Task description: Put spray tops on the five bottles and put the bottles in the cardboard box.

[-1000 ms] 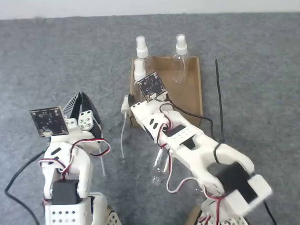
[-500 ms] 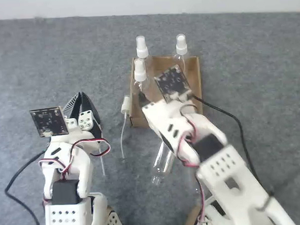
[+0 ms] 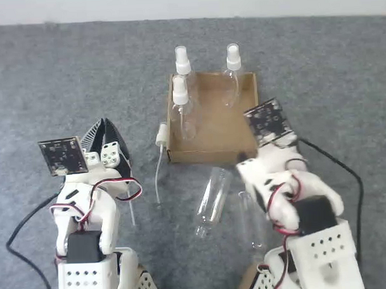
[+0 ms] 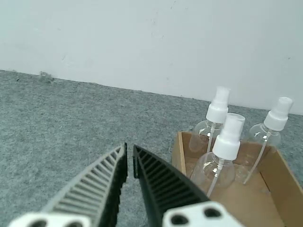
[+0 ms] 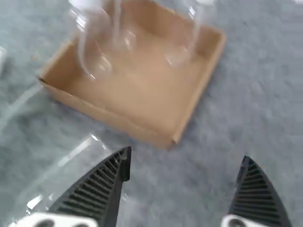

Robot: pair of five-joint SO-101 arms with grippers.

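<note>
At lower centre of the high view, clear capless plastic bottle lying on grey carpet just below shallow brown cardboard box, right gripper spread wide just beside its upper end, left gripper pressed together at lower left, well apart.

A robotics lab bench: a grey felt mat lies under the cardboard box, a bare white wall stands behind it, and an exposed circuit board is mounted on the robot's right wrist.
</note>
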